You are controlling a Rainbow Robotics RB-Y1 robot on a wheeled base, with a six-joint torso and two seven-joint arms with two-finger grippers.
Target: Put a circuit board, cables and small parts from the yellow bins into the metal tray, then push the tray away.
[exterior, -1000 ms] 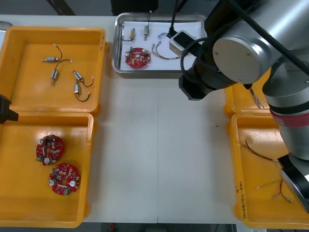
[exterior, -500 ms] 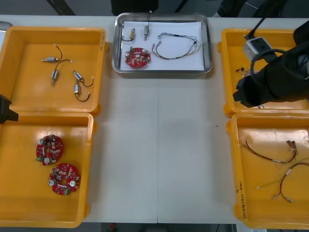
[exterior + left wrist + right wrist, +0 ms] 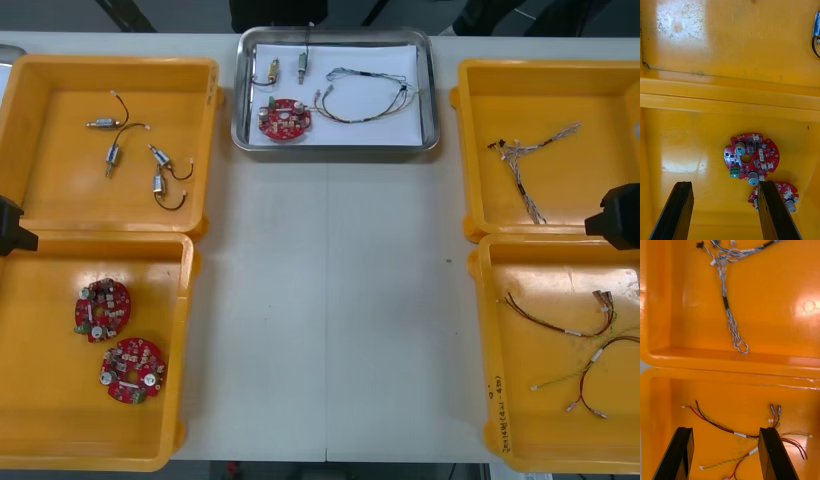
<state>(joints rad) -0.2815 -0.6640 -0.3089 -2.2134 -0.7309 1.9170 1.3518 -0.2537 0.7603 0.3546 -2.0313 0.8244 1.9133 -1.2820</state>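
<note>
Metal tray (image 3: 335, 148), at the upper middle of the front view, is loaded with a circuit board (image 3: 285, 117), cables (image 3: 325, 100) and small metal parts (image 3: 272, 70). Rigid and likely slippery on the tabletop (image 3: 330, 300) (its contents lie loose), it is best pushed at its near rim. The left hand (image 3: 725, 184) and right hand (image 3: 725, 431) are held wide open and empty over the yellow bins (image 3: 470, 150).
</note>
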